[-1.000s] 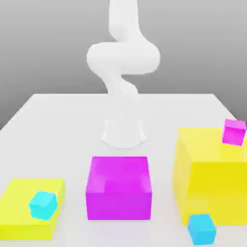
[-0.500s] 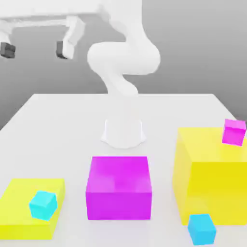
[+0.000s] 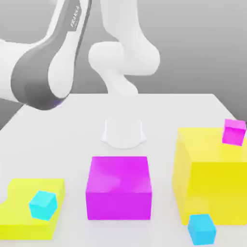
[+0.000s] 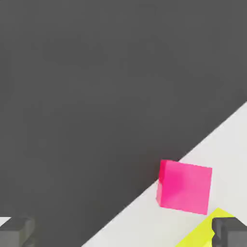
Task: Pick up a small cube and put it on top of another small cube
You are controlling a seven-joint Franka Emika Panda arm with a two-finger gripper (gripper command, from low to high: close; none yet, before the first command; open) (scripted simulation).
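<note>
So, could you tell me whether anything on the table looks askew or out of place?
Mostly tidy. The small cyan cube sits tilted on the low yellow block, and the small magenta cube perches askew near the tall yellow block's far edge.

White table, bright blocks, white-and-grey arm

The table [image 3: 193, 108] is white against a plain grey backdrop. The arm [image 3: 46, 72] is white with a dark grey joint band and small white lettering on its upper link; its base [image 3: 124, 132] is white too. The big block [image 3: 118, 187] in the middle is magenta. The tall block [image 3: 210, 178] and the low block [image 3: 29, 210] are both yellow. The cube [image 3: 43, 204] on the low block is cyan, as is the floor cube [image 3: 201, 228]. The top cube [image 3: 234, 131] is magenta. In the hand view the fingertips [image 4: 230, 231] are dark grey.
</note>
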